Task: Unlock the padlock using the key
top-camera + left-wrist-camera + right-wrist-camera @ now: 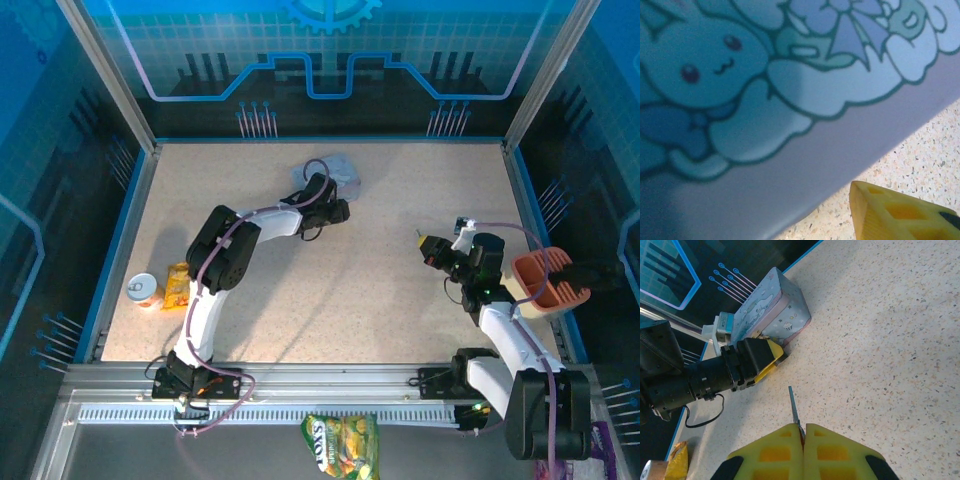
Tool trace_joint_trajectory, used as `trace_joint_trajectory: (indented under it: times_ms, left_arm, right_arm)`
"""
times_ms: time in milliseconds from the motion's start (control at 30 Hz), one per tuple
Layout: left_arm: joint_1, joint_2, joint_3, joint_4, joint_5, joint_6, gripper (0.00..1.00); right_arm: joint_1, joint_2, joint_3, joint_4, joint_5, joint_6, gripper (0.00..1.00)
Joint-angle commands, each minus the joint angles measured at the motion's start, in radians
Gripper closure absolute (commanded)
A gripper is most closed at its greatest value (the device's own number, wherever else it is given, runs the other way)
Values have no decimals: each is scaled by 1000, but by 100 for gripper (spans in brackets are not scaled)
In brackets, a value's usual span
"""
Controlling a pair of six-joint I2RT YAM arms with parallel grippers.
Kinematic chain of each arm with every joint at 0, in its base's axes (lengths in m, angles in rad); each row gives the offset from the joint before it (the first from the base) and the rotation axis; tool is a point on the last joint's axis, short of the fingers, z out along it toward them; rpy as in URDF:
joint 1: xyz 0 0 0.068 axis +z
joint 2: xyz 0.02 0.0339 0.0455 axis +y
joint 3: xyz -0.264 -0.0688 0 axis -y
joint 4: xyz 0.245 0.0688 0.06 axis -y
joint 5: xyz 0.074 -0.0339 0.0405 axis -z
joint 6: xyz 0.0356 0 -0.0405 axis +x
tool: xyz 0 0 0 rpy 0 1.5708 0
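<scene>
EDITOR: Top external view: which arm is placed for the lock?

PHOTOGRAPHER: Pictured, the left gripper (332, 200) sits against the near side of the grey tin (338, 170), close to the middle of the table's (380, 300) far edge. The right gripper (427, 244) hangs well apart, toward the right edge, with bare table between the two.

EDITOR: And the key?

PHOTOGRAPHER: Right wrist view has the key (794, 407) pinched between the right gripper's fully closed yellow fingers (835, 450), its thin blade jutting straight ahead. The tin and the left gripper lie ahead and to the left, and the blade's long axis runs roughly at them.

EDITOR: The padlock itself?

PHOTOGRAPHER: Too small or too hidden to place. My guess is the foot of the tin, where the left gripper presses in, which would make the left arm the nearer one.

EDITOR: Left jaws?

PHOTOGRAPHER: One yellow finger (890, 215) shows beside the tin's printed wall. The jaws are at least partly apart, but whether they clamp something, I cannot tell. By my reading, the key must move left and farther across.
</scene>
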Motion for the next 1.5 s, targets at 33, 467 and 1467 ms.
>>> trace_joint_trajectory:
  times_ms: [33,467,1467]
  left_arm:
    - [-11,96,65,23,19,-48,50]
    - [-11,145,154,-52,35,-74,70]
    - [65,-94,-320,245,574,-73,100]
  right_arm:
    - [18,0,-9,16,-13,-17,100]
    - [18,-4,-8,16,-16,-16,100]
    - [317,186,59,134,-33,11,100]
